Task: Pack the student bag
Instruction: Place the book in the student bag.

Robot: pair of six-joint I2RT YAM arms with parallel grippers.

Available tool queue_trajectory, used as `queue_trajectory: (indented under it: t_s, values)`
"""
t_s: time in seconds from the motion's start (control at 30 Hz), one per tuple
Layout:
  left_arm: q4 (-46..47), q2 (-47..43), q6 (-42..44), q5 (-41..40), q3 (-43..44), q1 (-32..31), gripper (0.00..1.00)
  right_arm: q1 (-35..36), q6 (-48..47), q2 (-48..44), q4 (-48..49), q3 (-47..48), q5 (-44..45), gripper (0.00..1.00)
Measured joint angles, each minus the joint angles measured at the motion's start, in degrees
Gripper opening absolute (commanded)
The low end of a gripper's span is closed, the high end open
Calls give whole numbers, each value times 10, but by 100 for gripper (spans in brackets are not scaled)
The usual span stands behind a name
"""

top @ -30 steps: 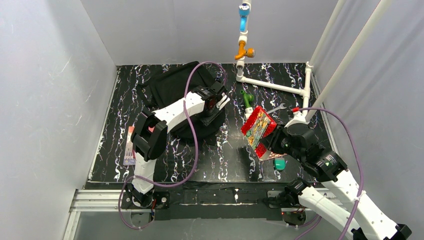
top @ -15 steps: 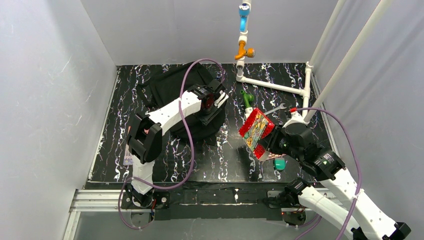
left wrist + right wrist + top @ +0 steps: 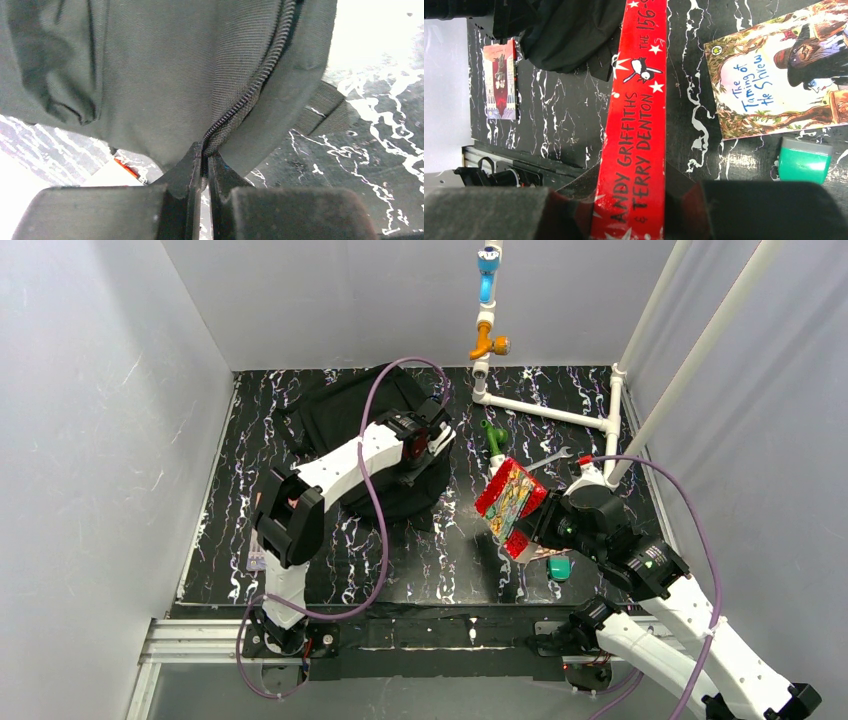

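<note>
The student bag [image 3: 345, 425], a large black backpack, lies at the back left of the table. My left gripper [image 3: 440, 440] is shut on the bag's zipper edge [image 3: 235, 112] at its right side and holds the fabric up; the bag's grey-black cloth [image 3: 150, 75] fills the left wrist view. My right gripper [image 3: 535, 530] is shut on a thick red book [image 3: 512, 498], held tilted above the table right of the bag. The red spine [image 3: 636, 125] reads "Andy Griffiths & Terry Denton".
A second book, "The Taming of the Shrew" [image 3: 779, 80], and a green eraser-like block [image 3: 801, 160] lie under my right arm. A thin booklet [image 3: 258, 532] lies at the left edge. A white pipe frame [image 3: 545, 412], a green tool [image 3: 493, 438] and a wrench [image 3: 552, 457] are at the back right.
My left gripper has pulled the bag's edge slightly back and up. My right gripper has carried the red book a little to the left, toward the bag.
</note>
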Motion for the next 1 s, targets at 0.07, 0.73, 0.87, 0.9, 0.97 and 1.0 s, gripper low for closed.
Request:
queue_trajectory:
  t_s: [0.07, 0.73, 0.87, 0.9, 0.97, 1.0]
  values:
    - [0, -2, -3, -23, 0, -1, 0, 0, 3, 0, 0, 0, -2, 1]
    - [-14, -117, -123, -114, 39, 0, 0, 0, 158, 52, 152, -43, -203, 1]
    - [-19, -117, -130, -108, 59, 0, 0, 1, 245, 112, 292, -75, -290, 1]
    - [-19, -117, -131, -108, 62, 0, 0, 1, 261, 125, 318, -84, -301, 1]
    - [-20, -121, -135, -105, 64, 0, 0, 2, 301, 155, 376, -105, -312, 1]
    - [-22, -125, -136, -103, 64, 0, 0, 2, 323, 174, 409, -114, -315, 1]
